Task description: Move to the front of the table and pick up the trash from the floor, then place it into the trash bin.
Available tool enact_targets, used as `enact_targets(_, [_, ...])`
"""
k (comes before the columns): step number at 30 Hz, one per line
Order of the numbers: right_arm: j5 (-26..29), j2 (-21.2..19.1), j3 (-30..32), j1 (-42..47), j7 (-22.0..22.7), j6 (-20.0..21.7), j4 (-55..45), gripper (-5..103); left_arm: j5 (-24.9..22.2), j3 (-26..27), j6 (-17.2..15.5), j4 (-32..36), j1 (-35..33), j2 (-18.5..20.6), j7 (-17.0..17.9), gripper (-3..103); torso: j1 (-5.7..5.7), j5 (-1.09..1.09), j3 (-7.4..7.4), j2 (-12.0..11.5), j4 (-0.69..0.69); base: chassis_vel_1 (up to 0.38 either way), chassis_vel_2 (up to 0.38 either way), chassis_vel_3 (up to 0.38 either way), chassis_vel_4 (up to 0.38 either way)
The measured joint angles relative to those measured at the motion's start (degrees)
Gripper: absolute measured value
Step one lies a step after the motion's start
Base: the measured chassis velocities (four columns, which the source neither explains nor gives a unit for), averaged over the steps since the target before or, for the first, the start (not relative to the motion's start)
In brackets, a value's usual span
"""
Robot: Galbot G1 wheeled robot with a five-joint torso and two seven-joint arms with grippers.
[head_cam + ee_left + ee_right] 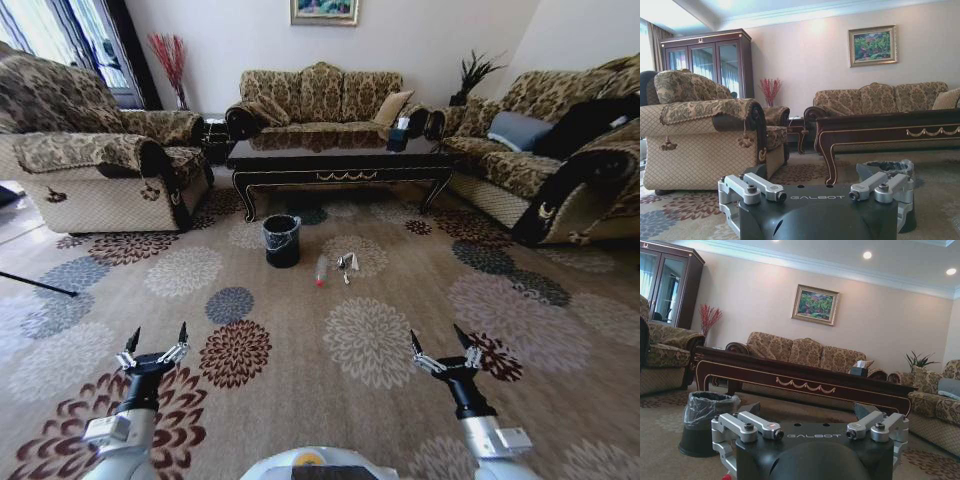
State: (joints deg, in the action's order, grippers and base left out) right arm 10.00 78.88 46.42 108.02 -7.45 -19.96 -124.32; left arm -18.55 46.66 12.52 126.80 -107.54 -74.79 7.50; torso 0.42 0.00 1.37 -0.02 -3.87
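Trash (335, 268) beside trash bin (281, 240) — both pincers (open) low

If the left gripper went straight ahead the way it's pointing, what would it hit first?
Probably the left end of the table, standing ahead of the open left gripper on the carpet. Depth is unclear, so it could pass beside it.

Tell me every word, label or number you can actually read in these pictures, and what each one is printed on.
"GALBOT" on the black body of the left gripper, seen from the left wrist.
"GALBOT" on the black body of the right gripper, seen from the right wrist.
The bottle on the carpet is too small for any label to be read.
The tissue box on the table shows no readable print.
Nothing else carries text.
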Motion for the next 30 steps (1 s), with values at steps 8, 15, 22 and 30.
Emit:
enact_targets(8, [-0.5, 0.46, -0.56, 0.21, 0.0, 0.01, 0.01, 100, -0.24, 0.23, 0.5, -0.26, -0.2, -0.11, 0.01, 100, 0.0, 0.0, 0.01, 0.0, -0.01, -0.149, 0.136, 0.146, -0.155])
enact_targets(15, [-0.59, 0.43, -0.58, 0.38, -0.03, -0.01, -0.06, 100, -0.33, 0.34, 0.84, -0.27, -0.55, -0.3, 0.01, 100, 0.0, 0.0, 0.02, 0.0, 0.01, -0.129, 0.141, 0.147, -0.125])
enact_targets(22, [-0.71, 0.48, -0.64, 0.52, -0.1, -0.05, -0.12, 100, -0.36, 0.46, 1.02, -0.28, -0.78, -0.38, 0.01, 100, 0.0, 0.0, 0.02, 0.0, -0.01, -0.156, 0.137, 0.149, -0.132])
enact_targets(30, [-0.76, 0.49, -0.62, 0.54, -0.01, -0.11, -0.51, 100, -0.88, 0.48, 1.16, 0.0, -1.01, -0.59, -0.1, 100, 0.0, 0.0, 0.03, 0.0, 0.0, -0.176, 0.187, 0.18, -0.195])
